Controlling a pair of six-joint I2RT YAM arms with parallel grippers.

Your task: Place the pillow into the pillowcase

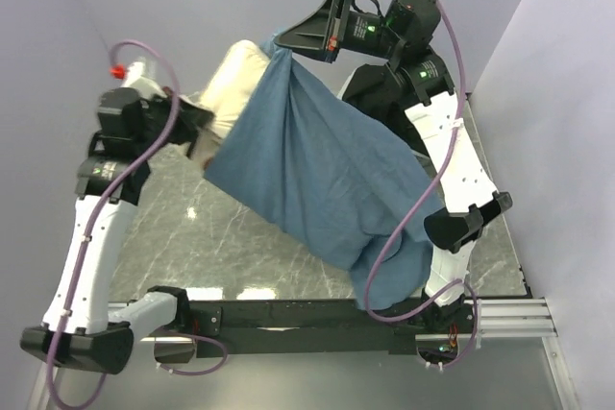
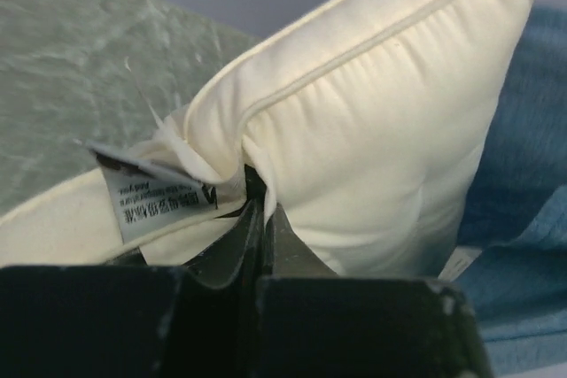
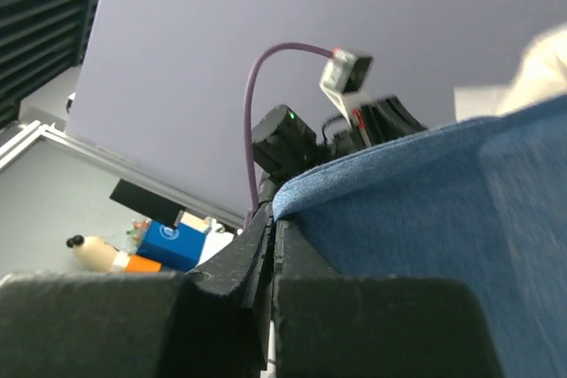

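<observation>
The cream-white plump rectangular pillow [image 1: 233,84] sits at the far left of the scene, raised above the worktop. Its right-hand part is inside the open mouth of the large dusty-blue wrinkled fabric pillowcase [image 1: 322,165]. The exposed part projects out of the mouth toward the far left.

The pillow's long axis appears to run from near left to far right, across the body of the pillowcase. The pillowcase slopes down to the near right and hangs beside the right arm's lower link. Insertion is therefore judged to call for travel toward the near right.

The left tool [image 2: 257,196] is clamped on the piped corner seam of the pillow, just beside a small grey sewn-in label [image 2: 155,196]. This arm is the nearer one to the pillow. The right tool [image 3: 270,223] is clamped on the hemmed edge of the pillowcase at the far side of the mouth, holding it up. The grey-green marbled worktop [image 1: 240,237] lies below both.
</observation>
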